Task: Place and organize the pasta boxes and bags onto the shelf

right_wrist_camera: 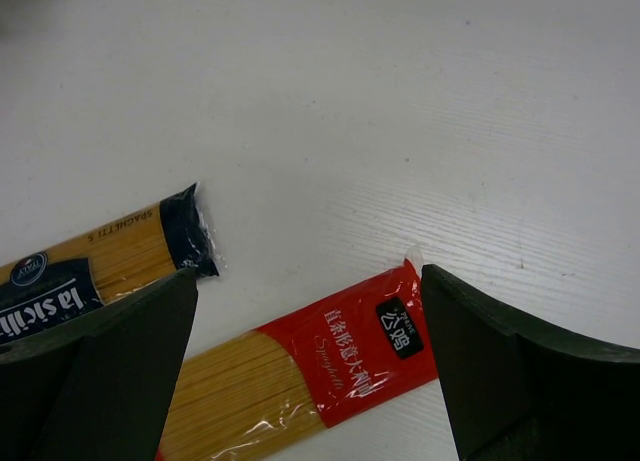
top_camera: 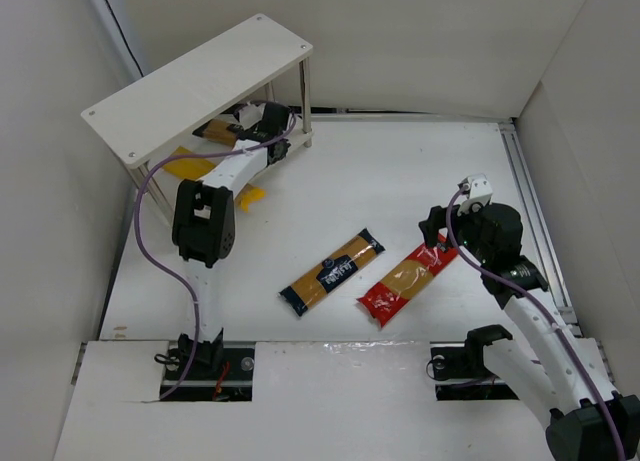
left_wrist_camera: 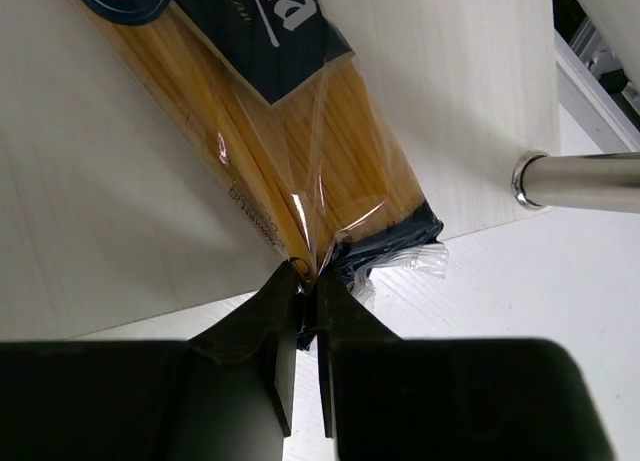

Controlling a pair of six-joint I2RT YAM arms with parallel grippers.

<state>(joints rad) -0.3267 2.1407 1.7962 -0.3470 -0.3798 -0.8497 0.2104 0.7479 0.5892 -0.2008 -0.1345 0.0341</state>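
Pinch on shelf: L gripper [left_wrist_camera: 308,286] clenched on film end of navy-ended spaghetti pack [left_wrist_camera: 290,151], lying on lower tier of shelf [top_camera: 190,81].
Pack's long axis runs away from jaws, deeper along tier, near end at board edge; next push or pull likely lengthwise. L arm reaches low under top tier. R gripper [right_wrist_camera: 308,276], jaws wide, hovers over red pack [right_wrist_camera: 330,366] on table [top_camera: 400,171], second navy pack [top_camera: 332,272] beside it.

Glossy cellophane spaghetti pack [left_wrist_camera: 300,141]; chrome shelf leg [left_wrist_camera: 575,181].
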